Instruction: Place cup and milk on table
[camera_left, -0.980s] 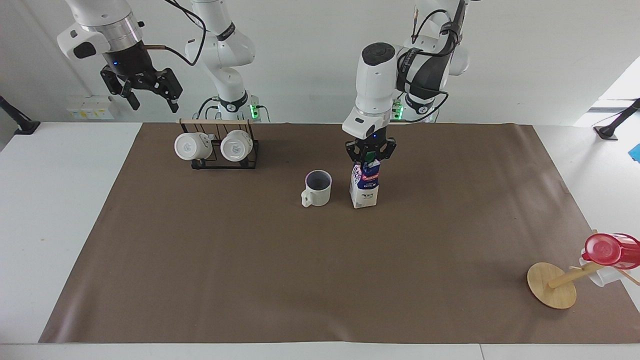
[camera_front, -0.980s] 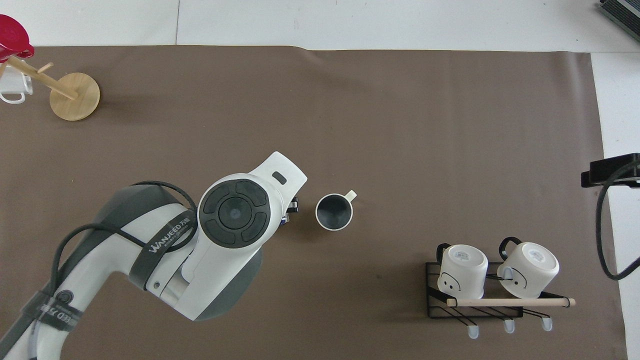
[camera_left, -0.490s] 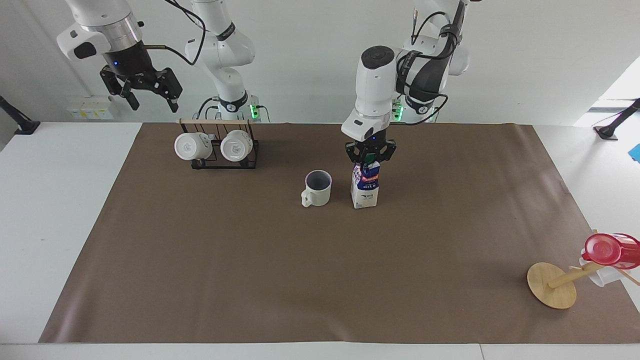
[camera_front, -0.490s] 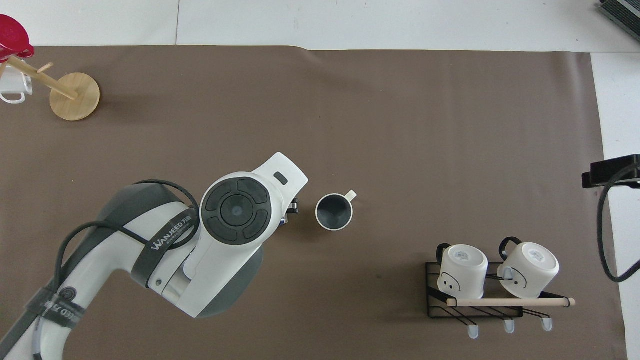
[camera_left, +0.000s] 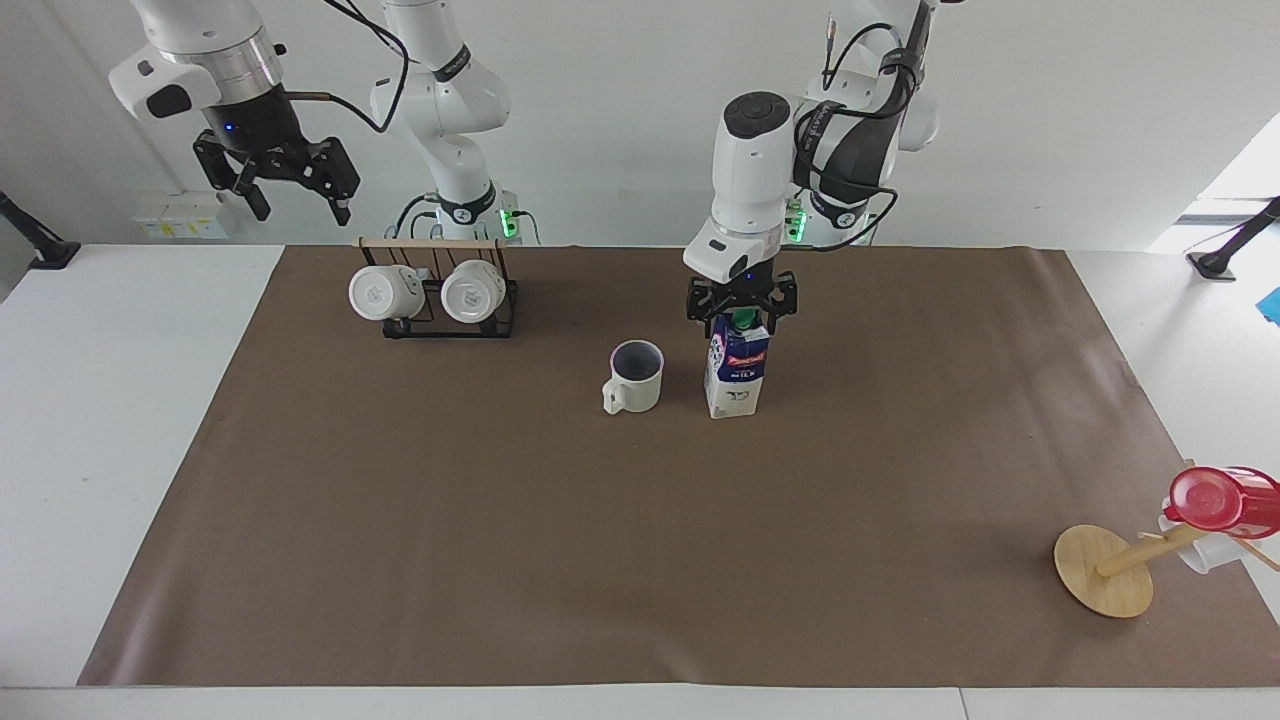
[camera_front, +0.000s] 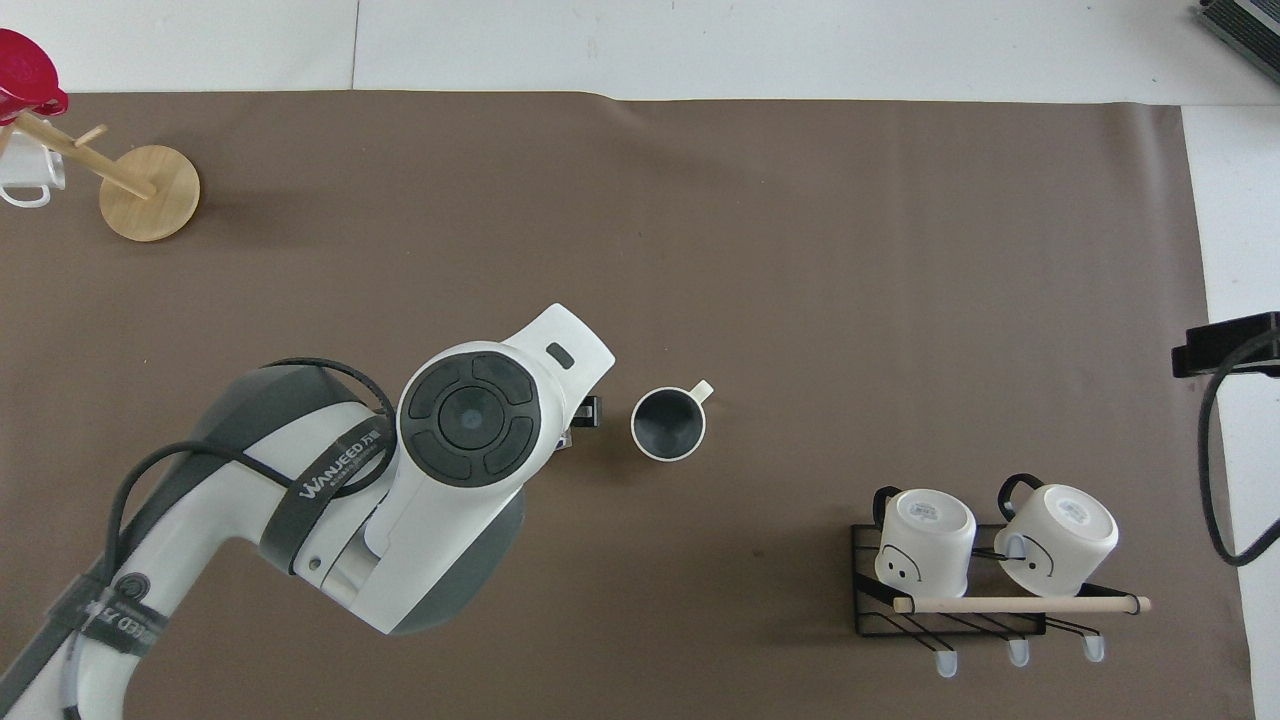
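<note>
The cup (camera_left: 636, 376) stands upright on the brown paper of the table (camera_left: 500, 560), with its handle turned away from the robots. It also shows in the overhead view (camera_front: 668, 423). The milk (camera_left: 737, 375) stands upright on the paper beside the cup, toward the left arm's end. My left gripper (camera_left: 742, 306) is just over the carton's green cap, with its fingers spread wide and clear of the carton. In the overhead view the left arm (camera_front: 470, 430) hides the milk. My right gripper (camera_left: 275, 186) is open and empty, raised high over the table edge by the mug rack, and waits.
A black wire rack (camera_left: 440, 297) holding two white mugs with black handles stands near the robots at the right arm's end, also seen in the overhead view (camera_front: 990, 560). A wooden mug tree (camera_left: 1104, 570) carrying a translucent red cup (camera_left: 1215, 500) stands at the left arm's end, far from the robots.
The left gripper's fingers have spread apart and let go of the milk, which went from slightly tilted to upright on the paper. The right gripper shifted slightly.
</note>
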